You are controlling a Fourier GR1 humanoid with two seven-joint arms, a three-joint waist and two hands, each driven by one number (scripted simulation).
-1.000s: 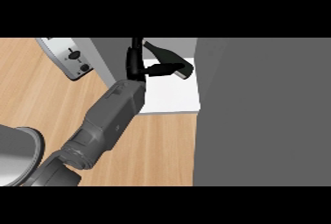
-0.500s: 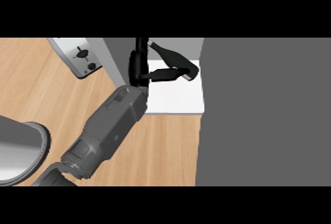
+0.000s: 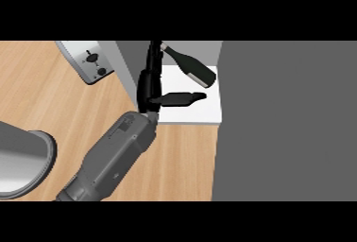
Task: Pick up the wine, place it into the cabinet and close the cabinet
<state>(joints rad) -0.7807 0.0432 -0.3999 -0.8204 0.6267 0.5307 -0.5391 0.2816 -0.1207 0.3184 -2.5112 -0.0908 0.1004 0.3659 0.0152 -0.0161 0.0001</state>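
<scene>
The wine bottle (image 3: pixel 190 67) is dark with a pale band at its base. It lies tilted on the white cabinet shelf (image 3: pixel 199 112), neck pointing to the upper left. My left hand (image 3: pixel 149 87) reaches into the cabinet opening just left of and below the bottle. Its fingers (image 3: pixel 152 59) are straight and its thumb (image 3: pixel 180 99) sticks out to the right below the bottle. It is open and holds nothing. A narrow gap shows between the thumb and the bottle. The right hand is out of sight.
A wide grey cabinet panel (image 3: pixel 286 123) fills the right side of the view. A silver appliance with two knobs (image 3: pixel 90 61) stands at the upper left on the wooden counter (image 3: pixel 55 104). A grey round vessel (image 3: pixel 21 160) sits at the left edge.
The hand has let go of the bottle and drawn back toward me. The bottle now lies on the shelf apart from the thumb.
</scene>
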